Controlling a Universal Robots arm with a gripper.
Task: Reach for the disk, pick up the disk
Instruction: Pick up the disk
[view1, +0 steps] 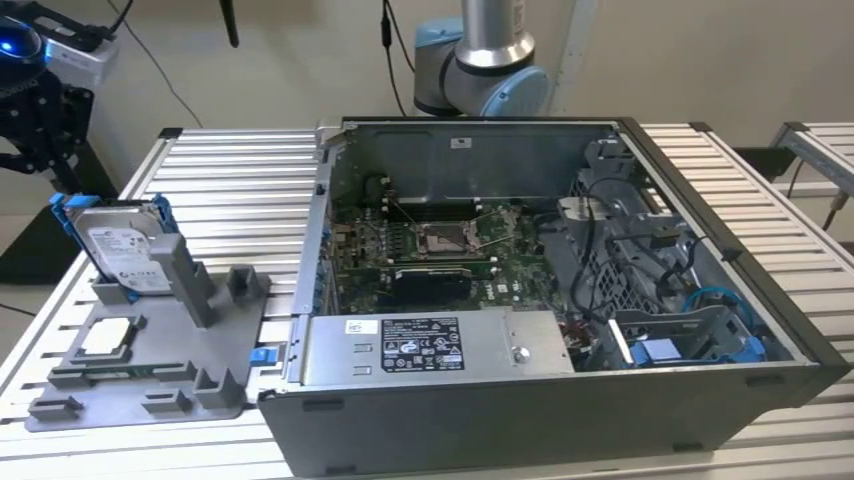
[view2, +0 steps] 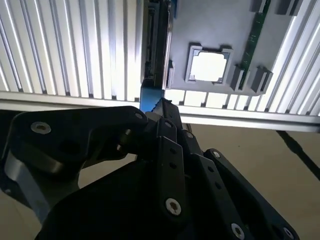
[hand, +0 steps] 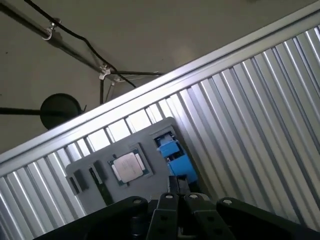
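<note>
The disk stands upright on edge in a grey holder at the exterior view's left. It is silver-grey with a white label, clipped in a blue frame. My black gripper hangs just beyond and above it, nearer the table's edge, apart from it. In the second wrist view the disk shows edge-on right ahead of the gripper, its blue frame nearest. In the first wrist view the blue frame of the disk lies just ahead of the gripper.
A small square silver chip lies in the same grey holder, beside the disk. A large open computer case fills the middle of the slatted aluminium table. The arm's base stands behind it.
</note>
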